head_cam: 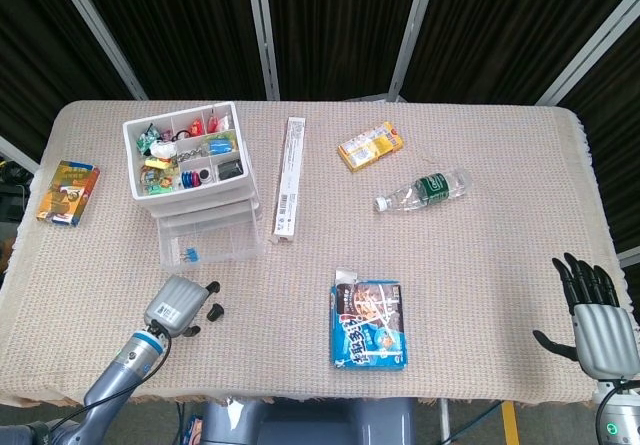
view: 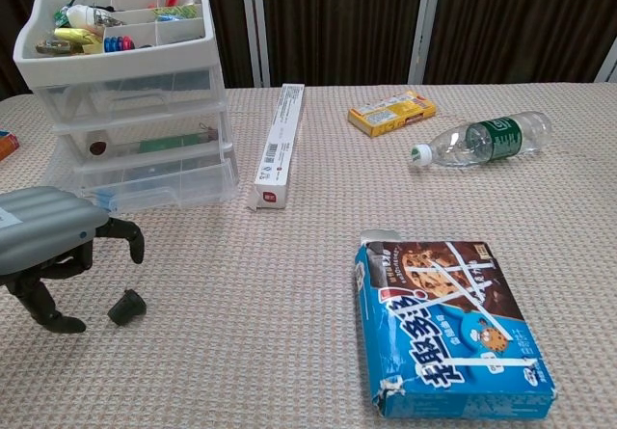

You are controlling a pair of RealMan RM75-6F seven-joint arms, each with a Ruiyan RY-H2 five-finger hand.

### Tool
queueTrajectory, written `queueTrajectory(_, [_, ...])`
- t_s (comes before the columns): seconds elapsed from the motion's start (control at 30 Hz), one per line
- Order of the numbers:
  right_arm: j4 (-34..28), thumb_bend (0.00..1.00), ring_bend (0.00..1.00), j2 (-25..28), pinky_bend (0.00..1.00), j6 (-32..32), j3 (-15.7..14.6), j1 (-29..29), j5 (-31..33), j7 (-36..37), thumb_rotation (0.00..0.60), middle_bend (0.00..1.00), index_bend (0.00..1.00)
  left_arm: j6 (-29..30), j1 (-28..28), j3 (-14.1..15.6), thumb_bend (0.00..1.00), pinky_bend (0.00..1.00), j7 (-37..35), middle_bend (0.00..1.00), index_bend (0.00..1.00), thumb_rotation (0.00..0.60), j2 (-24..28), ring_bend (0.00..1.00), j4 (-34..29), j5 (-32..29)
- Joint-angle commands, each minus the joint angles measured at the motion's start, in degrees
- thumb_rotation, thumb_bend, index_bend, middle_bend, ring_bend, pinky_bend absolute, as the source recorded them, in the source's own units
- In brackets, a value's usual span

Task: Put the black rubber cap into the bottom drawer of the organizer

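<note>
Fingers (view: 123, 237) of the left hand (view: 48, 246) arch apart just left of the small black rubber cap (view: 126, 307), holding nothing; closing off-centre could roll it away.

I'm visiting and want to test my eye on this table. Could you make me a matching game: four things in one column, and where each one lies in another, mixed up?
Things:
1. cap
2. bottle
3. cookie box
4. organizer

Places:
A. far left part of the table
B. by the left hand
C. lying on its side, right of centre
D. near edge, middle

Pairs: 1-B, 2-C, 3-D, 4-A
</note>
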Motion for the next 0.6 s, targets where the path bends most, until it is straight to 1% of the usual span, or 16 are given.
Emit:
queueTrajectory(0.03, [-0.02, 0.01, 0.0, 0.02, 0.0, -0.04, 0.0, 0.01, 0.03, 0.06, 0.6, 0.0, 0.05, -0.51, -0.6, -0.5, 0.06, 0.75, 0.7, 0.98, 0.35, 0.6, -1.14, 0.88, 1.0, -0.6])
queueTrajectory(0.1, [0.01, 0.01, 0.0, 0.03, 0.0, -0.04, 0.03, 0.03, 0.02, 0.09, 0.6, 0.0, 0.05, -1.08, -1.05, -0.81, 0.1, 0.75, 1.21, 0.98, 0.38, 0.6, -2.02, 0.88, 1.64, -1.47])
queueTrajectory(0.17, [0.11, 0.01, 0.0, 0.01, 0.0, 0.12, 0.08, 0.02, -0.08, 0.09, 0.6, 0.0, 0.05, -1.58, -1.39, -0.85, 0.12, 0.75, 1.67, 0.98, 0.38, 0.6, -2.49, 0.88, 1.96, -2.02])
queueTrajectory(0.43, [0.32, 0.01, 0.0, -0.07, 0.0, 0.29, 0.1, 0.0, -0.23, 0.34, 0.6, 0.0, 0.05, -2.39, -2.41, -0.77, 0.12, 0.75, 3.98, 0.98, 0.39, 0.6, -2.69, 0.88, 1.65, -4.39])
queueTrajectory(0.57, [0.3, 0.01, 0.0, -0.12, 0.0, 0.36, 0.13, -0.01, -0.26, 0.31, 0.6, 0.0, 0.05, -2.41, -2.81, -0.92, 0.13, 0.75, 4.04, 0.98, 0.41, 0.6, -2.88, 0.88, 1.72, -4.69])
queueTrajectory(0.6, [0.31, 0.01, 0.0, -0.13, 0.0, 0.37, 0.13, -0.01, -0.25, 0.3, 0.6, 0.0, 0.05, -2.4, -2.87, -0.97, 0.14, 0.75, 3.88, 0.98, 0.42, 0.6, -3.05, 0.88, 1.81, -4.64])
